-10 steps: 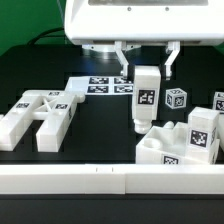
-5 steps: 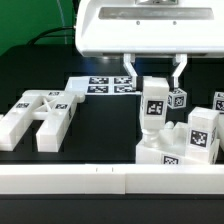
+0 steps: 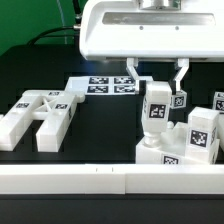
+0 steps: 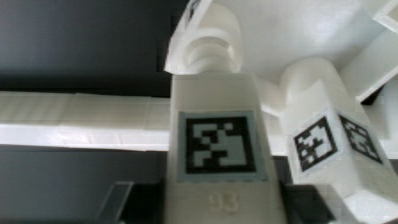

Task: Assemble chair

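My gripper (image 3: 156,80) is shut on a white chair bar (image 3: 156,110) with a square tag, holding it upright by its upper end. The bar's lower end sits at the notched white block (image 3: 172,152) on the exterior view's right; I cannot tell if it is seated. In the wrist view the bar (image 4: 221,130) runs between the dark fingers (image 4: 139,200), its far end against the white block (image 4: 214,50). The H-shaped frame (image 3: 40,115) lies flat on the exterior view's left, apart from the gripper.
The marker board (image 3: 100,86) lies at the back centre. Tagged white pieces (image 3: 203,132) and a small tagged cube (image 3: 181,98) crowd the exterior view's right, close to the held bar. A white rail (image 3: 70,180) runs along the front edge.
The gripper has carried the bar towards the exterior view's right and slightly down, over the notched block. The jaws stayed shut on it.
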You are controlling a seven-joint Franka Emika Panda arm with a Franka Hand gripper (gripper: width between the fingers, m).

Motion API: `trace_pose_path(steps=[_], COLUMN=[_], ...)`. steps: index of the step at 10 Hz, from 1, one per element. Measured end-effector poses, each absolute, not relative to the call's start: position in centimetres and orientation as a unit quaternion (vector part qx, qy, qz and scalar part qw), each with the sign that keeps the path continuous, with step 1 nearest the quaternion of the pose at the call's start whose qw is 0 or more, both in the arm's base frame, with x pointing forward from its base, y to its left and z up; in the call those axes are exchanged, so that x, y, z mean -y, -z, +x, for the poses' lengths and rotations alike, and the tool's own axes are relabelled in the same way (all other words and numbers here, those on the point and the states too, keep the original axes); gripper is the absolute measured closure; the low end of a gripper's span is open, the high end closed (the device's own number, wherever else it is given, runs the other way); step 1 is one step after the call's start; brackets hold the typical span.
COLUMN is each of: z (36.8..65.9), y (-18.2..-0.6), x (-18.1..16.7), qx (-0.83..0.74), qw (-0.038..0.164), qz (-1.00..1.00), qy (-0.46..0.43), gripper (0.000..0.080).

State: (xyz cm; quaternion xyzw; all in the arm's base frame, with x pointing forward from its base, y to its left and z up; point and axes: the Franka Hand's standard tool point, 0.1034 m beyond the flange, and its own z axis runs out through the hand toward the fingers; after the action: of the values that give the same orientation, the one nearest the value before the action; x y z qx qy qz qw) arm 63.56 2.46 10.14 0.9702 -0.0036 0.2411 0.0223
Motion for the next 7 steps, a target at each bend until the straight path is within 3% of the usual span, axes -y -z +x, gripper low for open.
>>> trace_pose_path(steps=[7], z=[63.4], y=[-8.8], x=[-2.6], qx=[0.0], qw=[0.026], qz=[0.971], qy=[-0.24], gripper=[0.0504])
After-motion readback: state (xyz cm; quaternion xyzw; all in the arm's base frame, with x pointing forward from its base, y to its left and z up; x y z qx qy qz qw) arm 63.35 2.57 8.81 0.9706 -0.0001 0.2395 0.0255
